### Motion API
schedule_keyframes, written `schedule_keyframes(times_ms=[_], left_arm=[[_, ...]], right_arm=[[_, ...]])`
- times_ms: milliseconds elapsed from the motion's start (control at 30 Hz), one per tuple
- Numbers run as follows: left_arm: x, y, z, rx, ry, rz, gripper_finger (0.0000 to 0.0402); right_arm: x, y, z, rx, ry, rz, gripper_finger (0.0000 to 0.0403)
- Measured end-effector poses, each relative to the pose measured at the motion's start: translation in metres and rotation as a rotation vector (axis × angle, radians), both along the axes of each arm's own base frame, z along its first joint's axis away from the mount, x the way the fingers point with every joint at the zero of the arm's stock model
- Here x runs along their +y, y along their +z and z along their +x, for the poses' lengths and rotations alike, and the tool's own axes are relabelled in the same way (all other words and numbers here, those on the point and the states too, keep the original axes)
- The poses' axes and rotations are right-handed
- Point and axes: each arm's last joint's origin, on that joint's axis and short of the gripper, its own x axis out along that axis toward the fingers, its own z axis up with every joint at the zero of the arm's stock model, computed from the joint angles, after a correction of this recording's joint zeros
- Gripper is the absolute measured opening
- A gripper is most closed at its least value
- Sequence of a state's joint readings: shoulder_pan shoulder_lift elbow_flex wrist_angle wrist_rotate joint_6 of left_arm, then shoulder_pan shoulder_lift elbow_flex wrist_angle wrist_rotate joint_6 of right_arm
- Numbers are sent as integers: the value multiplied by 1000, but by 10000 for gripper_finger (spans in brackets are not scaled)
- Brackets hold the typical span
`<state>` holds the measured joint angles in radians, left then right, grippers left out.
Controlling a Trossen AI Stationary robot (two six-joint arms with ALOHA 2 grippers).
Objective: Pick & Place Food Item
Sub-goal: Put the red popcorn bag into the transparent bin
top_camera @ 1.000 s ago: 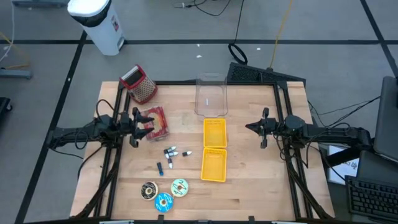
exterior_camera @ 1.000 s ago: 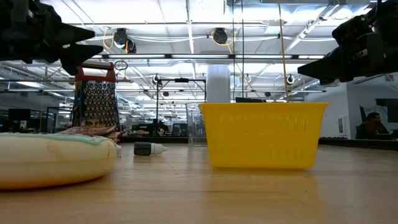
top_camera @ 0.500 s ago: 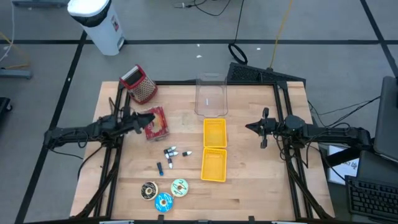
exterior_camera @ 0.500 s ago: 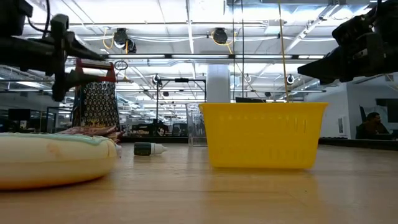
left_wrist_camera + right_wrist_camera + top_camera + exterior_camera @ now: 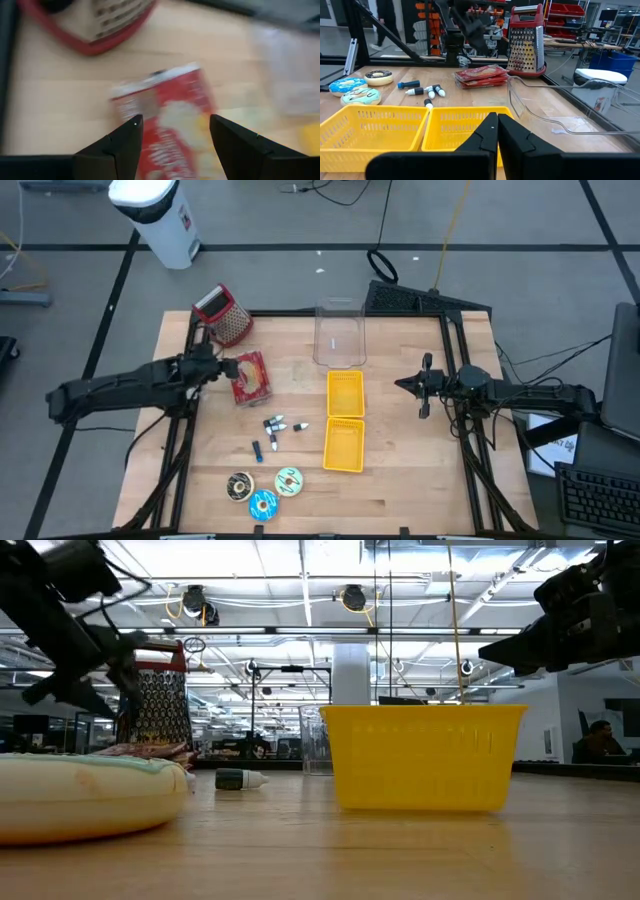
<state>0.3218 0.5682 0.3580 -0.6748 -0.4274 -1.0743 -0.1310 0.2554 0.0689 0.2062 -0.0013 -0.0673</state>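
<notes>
Jaws: left gripper [image 5: 212, 368] part open, right gripper [image 5: 413, 385] pinched shut, parked right-centre | red snack pack [image 5: 250, 377] flat, upper-left of table | I'd straddle its short edges, then close.

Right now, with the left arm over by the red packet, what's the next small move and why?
Probably lower the left end effector straight down onto the red food packet. Its fingers stand open, and the left wrist view shows the packet lying flat on the table between them, not yet gripped. The right end effector waits shut on the far side of the yellow baskets.
</notes>
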Motion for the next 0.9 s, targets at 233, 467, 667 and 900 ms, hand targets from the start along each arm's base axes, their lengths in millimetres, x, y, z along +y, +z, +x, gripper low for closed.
schedule_keyframes(times_ms=[233,467,667,900], left_arm=[[16,-20,11,163,102,-61,229],[29,-28,24,164,60,-85,230],[34,-35,28,202,50,-114,218],[35,-35,31,215,7,-84,122]], right_arm=[[0,0,0,0,0,0,4],[0,0,0,0,0,0,4],[0,0,0,0,0,0,4],[0,0,0,0,0,0,4]])
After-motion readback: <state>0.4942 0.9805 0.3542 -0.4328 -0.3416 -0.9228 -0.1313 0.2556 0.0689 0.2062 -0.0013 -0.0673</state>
